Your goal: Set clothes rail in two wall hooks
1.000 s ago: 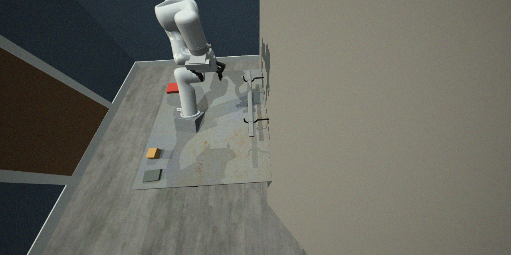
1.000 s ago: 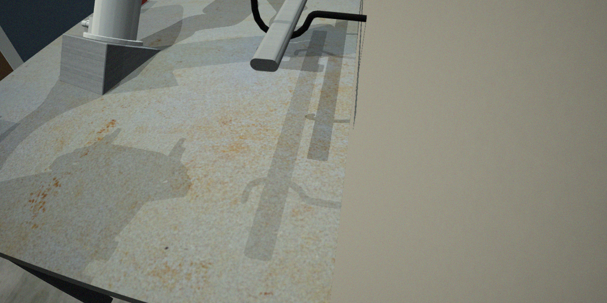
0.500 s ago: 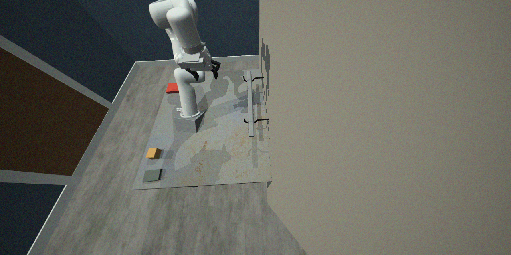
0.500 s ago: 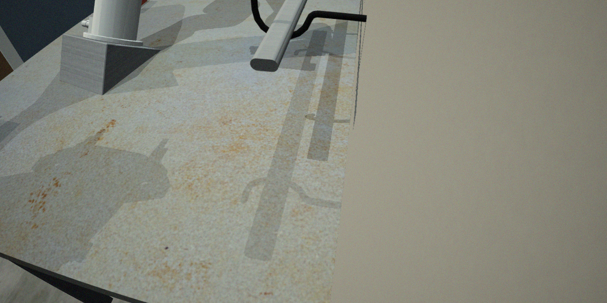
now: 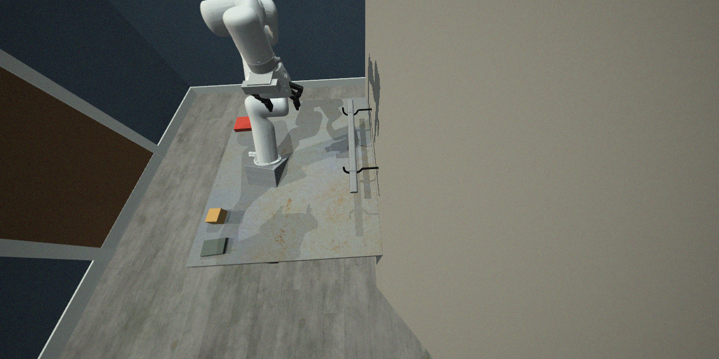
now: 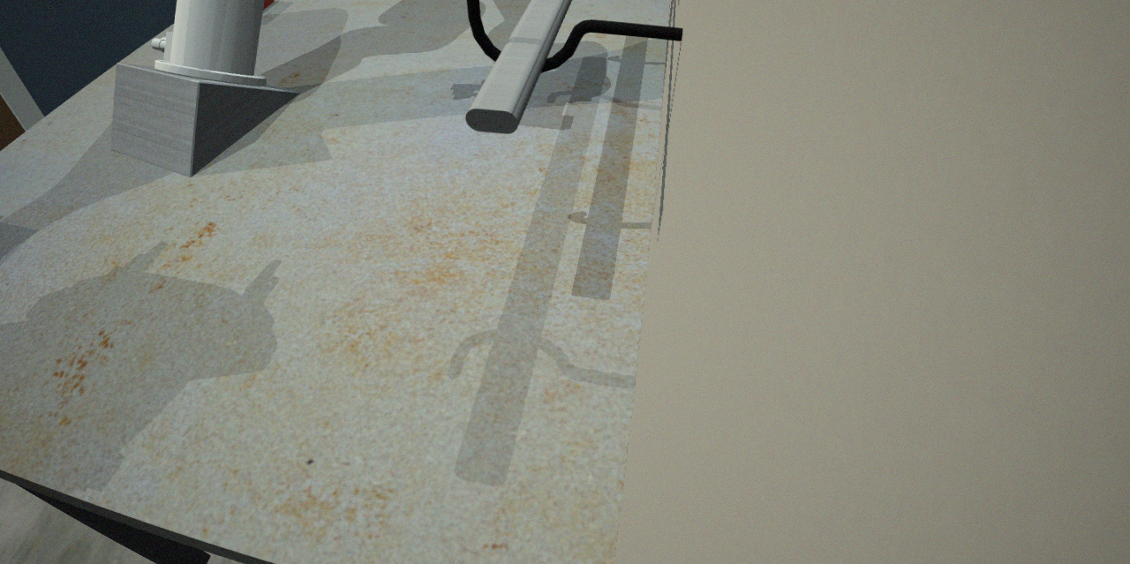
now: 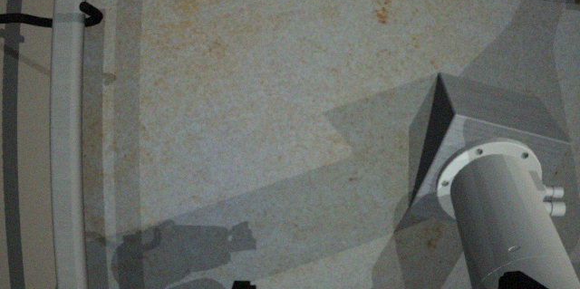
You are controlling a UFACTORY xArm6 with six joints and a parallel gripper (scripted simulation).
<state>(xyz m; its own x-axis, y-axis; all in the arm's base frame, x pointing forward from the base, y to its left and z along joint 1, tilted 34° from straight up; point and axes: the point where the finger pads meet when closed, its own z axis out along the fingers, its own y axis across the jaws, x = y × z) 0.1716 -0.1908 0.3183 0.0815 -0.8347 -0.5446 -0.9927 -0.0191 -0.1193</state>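
The grey clothes rail [image 5: 352, 145] [image 6: 535, 25] [image 7: 68, 144] rests in two black wall hooks, the far hook [image 5: 346, 112] and the near hook [image 5: 347, 171] [image 6: 478, 31] [image 7: 92, 14], both fixed to the beige wall [image 5: 527, 155]. The rail runs along the wall, above the table. My gripper [image 5: 281, 99] is open and empty. It hangs well away from the rail, to its left, near the arm's own column.
The arm's base block [image 5: 263, 173] [image 6: 169, 114] [image 7: 489, 112] stands on the rusty metal table [image 5: 301, 226]. A red block [image 5: 243, 123], an orange block [image 5: 215, 215] and a grey-green block [image 5: 214, 247] lie along the table's left edge.
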